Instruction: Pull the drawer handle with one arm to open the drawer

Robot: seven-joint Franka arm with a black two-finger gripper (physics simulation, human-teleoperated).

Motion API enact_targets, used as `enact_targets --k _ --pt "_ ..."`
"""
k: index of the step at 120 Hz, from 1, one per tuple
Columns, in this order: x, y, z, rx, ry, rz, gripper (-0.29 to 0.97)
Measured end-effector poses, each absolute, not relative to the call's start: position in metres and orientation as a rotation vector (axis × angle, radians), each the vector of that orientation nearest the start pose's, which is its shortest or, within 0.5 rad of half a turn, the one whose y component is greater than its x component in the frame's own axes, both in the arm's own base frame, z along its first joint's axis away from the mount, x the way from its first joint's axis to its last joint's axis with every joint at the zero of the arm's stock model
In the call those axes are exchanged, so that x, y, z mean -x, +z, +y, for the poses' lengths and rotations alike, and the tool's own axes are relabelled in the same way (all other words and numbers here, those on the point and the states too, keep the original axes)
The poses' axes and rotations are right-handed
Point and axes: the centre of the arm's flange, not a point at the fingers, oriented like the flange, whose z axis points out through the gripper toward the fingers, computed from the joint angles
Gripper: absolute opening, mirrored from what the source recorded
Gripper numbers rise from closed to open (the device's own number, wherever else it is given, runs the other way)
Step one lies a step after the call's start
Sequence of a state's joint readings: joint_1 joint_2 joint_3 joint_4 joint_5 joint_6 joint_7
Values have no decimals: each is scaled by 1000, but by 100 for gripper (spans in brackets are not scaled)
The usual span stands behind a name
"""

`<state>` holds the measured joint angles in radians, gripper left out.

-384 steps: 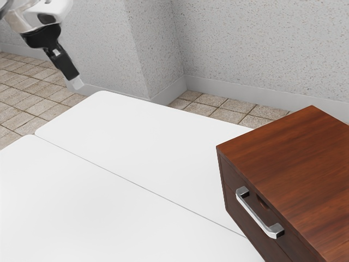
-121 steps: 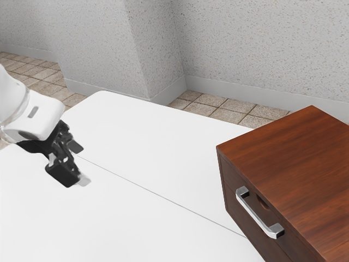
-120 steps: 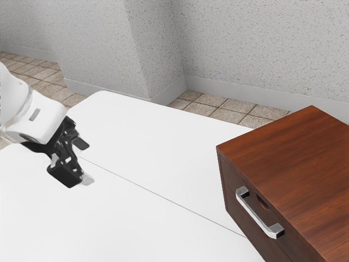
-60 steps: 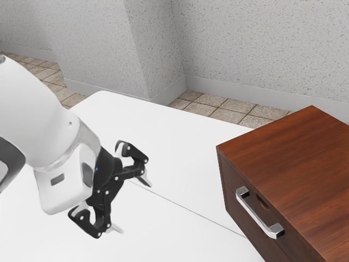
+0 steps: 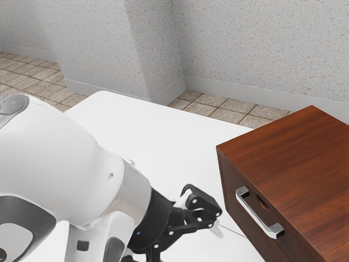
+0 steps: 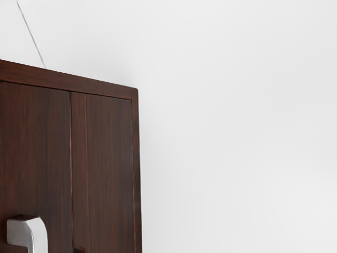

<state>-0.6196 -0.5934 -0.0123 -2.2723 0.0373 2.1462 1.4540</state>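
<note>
A dark wooden drawer cabinet (image 5: 294, 164) stands on the white table (image 5: 142, 136) at the exterior view's right. Its drawer front carries a silver bar handle (image 5: 259, 213) and sits flush with the cabinet body. My black gripper (image 5: 211, 236) hovers low over the table, a short way to the left of the handle, and is open with nothing between its fingers. One pale fingertip (image 5: 218, 231) points toward the drawer front. In the wrist view the wooden drawer front (image 6: 68, 168) lies ahead of the hand, with one end of the handle (image 6: 26, 234) showing.
My bulky white arm (image 5: 60, 180) covers the exterior view's lower left. A thin seam (image 6: 30, 34) runs across the table. Grey speckled walls and a tiled floor (image 5: 229, 109) lie beyond the table's far edge.
My arm has swung down from high at the upper left and across the table toward the cabinet. The gripper now sits just left of the handle. The drawer has not moved.
</note>
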Motion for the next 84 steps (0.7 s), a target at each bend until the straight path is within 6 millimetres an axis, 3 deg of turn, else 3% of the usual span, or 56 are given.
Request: enact_targets --k 14,52,84 --pt "-332 619 -245 1406 -615 2483 68" --pt "-358 599 -256 1409 -641 2447 68" --pt "-377 588 -236 1460 -643 2374 68"
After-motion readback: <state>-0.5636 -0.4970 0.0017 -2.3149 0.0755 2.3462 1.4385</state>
